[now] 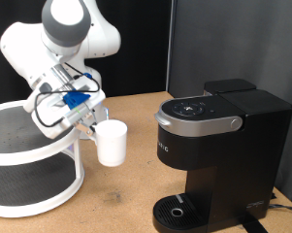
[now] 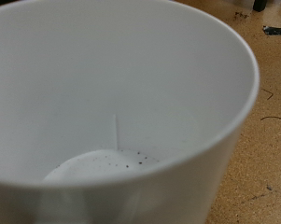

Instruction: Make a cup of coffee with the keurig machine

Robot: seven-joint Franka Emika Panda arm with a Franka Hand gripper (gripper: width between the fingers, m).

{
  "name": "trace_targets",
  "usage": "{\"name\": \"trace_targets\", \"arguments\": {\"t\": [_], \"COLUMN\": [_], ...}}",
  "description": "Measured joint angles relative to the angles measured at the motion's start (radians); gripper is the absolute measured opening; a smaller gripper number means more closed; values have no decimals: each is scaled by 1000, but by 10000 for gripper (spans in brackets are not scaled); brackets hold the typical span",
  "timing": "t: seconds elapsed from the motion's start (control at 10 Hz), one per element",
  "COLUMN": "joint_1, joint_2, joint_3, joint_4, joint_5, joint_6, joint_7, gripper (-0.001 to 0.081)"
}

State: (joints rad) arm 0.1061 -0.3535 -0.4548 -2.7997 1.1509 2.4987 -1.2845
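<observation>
At the exterior view's left stands a round white two-tier rack (image 1: 34,160) with dark mesh shelves. Just right of it the gripper (image 1: 90,127) hangs off the white arm (image 1: 58,44), and the cup (image 1: 112,142) sits right against its fingertips, lifted clear of the wooden table (image 1: 126,199). The fingers look closed on the cup's near side, though the contact itself is hard to make out. The cup is smooth, plain white and cylindrical; from the wrist view its interior (image 2: 112,103) fills the picture, with tiny dark specks at the bottom. Well apart, towards the table's right edge, stands the keurig machine (image 1: 218,155), boxy matte black with a curved silver handle (image 1: 194,120), its lid down, a round drip tray (image 1: 177,209) at its base.
</observation>
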Motion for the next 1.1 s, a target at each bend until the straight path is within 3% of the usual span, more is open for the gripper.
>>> {"name": "trace_targets", "arguments": {"t": [0.4, 1.1], "joint_1": [69, 119], "joint_2": [140, 312], "joint_3": [15, 91], "joint_4": [33, 117], "joint_5": [176, 457], "joint_6": [25, 24], "joint_7": [-124, -282], "gripper": [69, 69]}}
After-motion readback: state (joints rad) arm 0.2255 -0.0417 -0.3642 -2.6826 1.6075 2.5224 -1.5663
